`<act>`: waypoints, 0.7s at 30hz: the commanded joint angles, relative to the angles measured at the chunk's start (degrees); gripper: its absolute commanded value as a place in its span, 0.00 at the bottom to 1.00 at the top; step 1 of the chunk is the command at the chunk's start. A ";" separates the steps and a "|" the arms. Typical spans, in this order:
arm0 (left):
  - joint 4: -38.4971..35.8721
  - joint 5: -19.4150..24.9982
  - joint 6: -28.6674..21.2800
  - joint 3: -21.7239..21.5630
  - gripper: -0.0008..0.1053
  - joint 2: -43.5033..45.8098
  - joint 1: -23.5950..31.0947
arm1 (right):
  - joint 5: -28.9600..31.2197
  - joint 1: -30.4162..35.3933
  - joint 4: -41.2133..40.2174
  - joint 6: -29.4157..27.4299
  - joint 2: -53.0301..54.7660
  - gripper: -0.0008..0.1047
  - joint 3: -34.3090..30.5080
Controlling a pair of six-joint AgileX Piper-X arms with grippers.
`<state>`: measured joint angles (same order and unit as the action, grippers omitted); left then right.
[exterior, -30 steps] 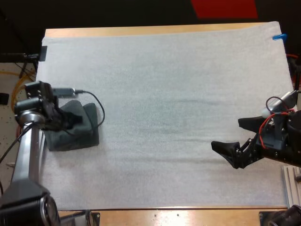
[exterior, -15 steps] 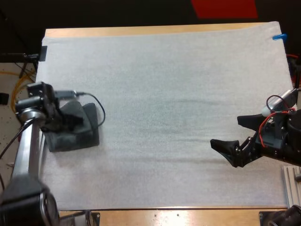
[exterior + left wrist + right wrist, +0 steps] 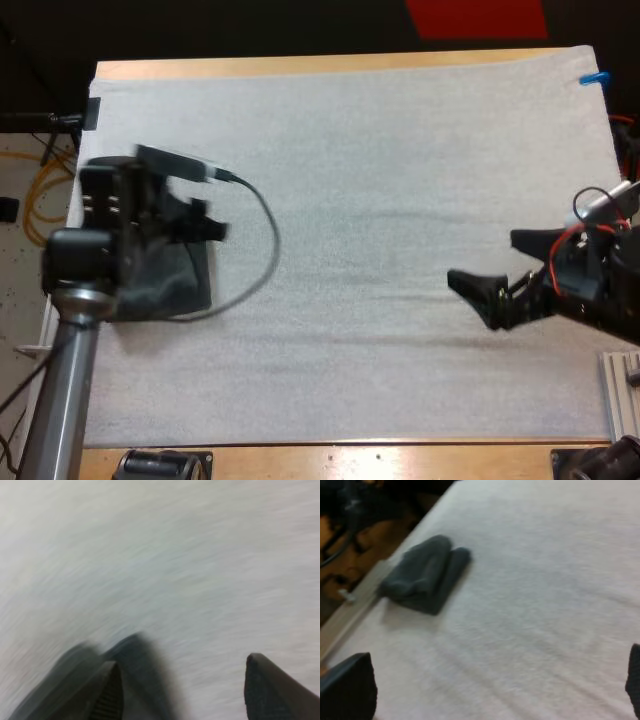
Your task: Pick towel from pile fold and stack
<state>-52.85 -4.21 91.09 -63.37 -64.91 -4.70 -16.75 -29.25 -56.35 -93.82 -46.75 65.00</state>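
A dark grey-green folded towel (image 3: 178, 286) lies near the mat's left edge, and across the mat in the right wrist view the same towel (image 3: 427, 573) looks like a thick rolled bundle. My left gripper (image 3: 204, 224) hovers above the towel's far right part, blurred by motion. Its fingers (image 3: 108, 695) stand wide apart over bare mat with nothing between them, and a dark towel edge (image 3: 131, 652) lies beside one finger. My right gripper (image 3: 497, 268) hangs open above the mat's right side, far from the towel. Its fingers (image 3: 349, 686) hold nothing.
The white mat (image 3: 380, 170) stretches bare between the two arms. Beyond the towel, the table's wooden left edge (image 3: 350, 611) drops off to the floor. A metal rail (image 3: 620, 395) sits at the table's right front corner.
My left arm has risen off the towel and shifted a little to the right, leaving the towel on the mat. The right gripper has shifted only slightly.
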 commanded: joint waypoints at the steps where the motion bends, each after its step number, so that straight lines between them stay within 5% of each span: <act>1: 0.31 -0.41 0.35 -0.17 0.49 0.70 -2.31 | 1.48 0.78 0.42 -0.25 -0.69 0.95 0.45; 10: 0.48 -0.28 0.35 -0.17 0.49 3.36 -11.40 | 1.35 13.08 0.31 -4.94 -3.88 0.95 0.45; 17: 0.39 1.05 0.12 -0.17 0.49 6.71 -4.31 | 1.45 26.59 -4.98 -11.81 -3.49 0.95 0.45; 21: -0.56 1.05 -0.75 -0.17 0.49 9.80 2.13 | 2.04 28.79 -5.62 -13.38 -1.36 0.95 0.45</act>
<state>-53.12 -3.83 90.27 -63.37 -55.62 -2.41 -14.06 -0.67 -61.95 -106.28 -48.87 65.00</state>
